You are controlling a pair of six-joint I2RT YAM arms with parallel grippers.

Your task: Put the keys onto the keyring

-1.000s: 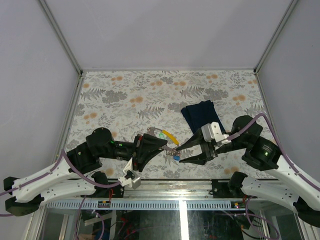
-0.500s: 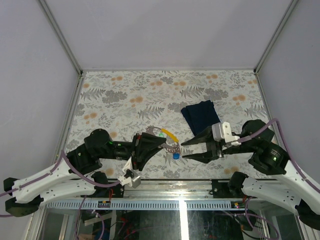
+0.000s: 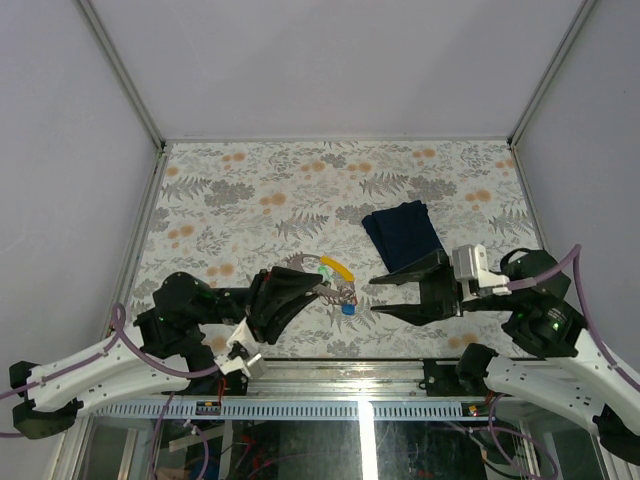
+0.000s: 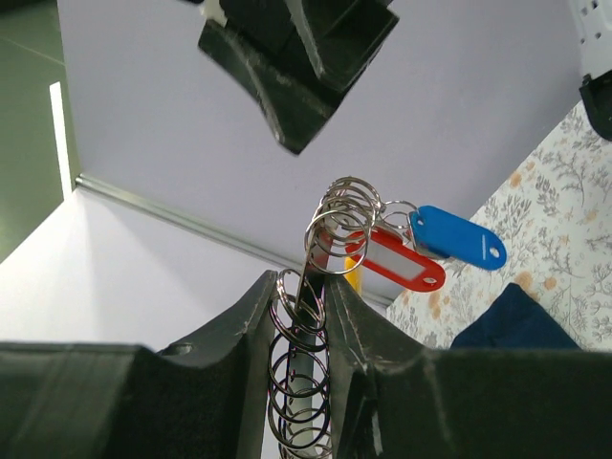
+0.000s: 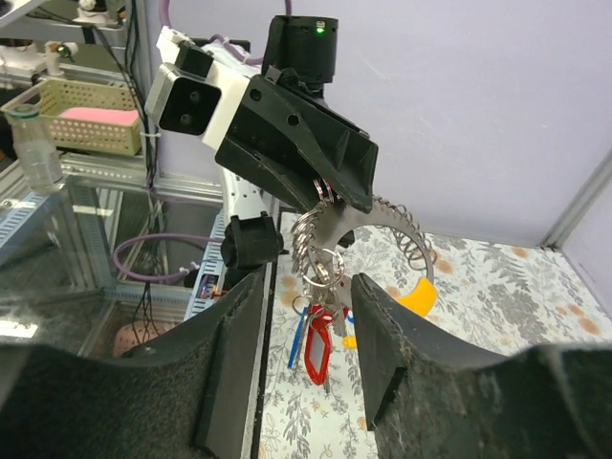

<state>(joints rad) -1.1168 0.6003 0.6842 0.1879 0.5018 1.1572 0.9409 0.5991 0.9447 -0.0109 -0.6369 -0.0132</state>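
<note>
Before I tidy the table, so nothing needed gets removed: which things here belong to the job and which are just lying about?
Job:
keyring, clamped in the left gripper
tagged keys hanging from it
right gripper, open and empty

Lying about:
folded navy cloth on the table

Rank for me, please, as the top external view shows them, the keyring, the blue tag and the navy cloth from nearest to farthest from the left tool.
1. The keyring: clamped in the left tool itself, at its tip.
2. The blue tag: just right of that tip, slightly toward the near edge.
3. The navy cloth: farther right and further back, clearly the farthest.
</note>
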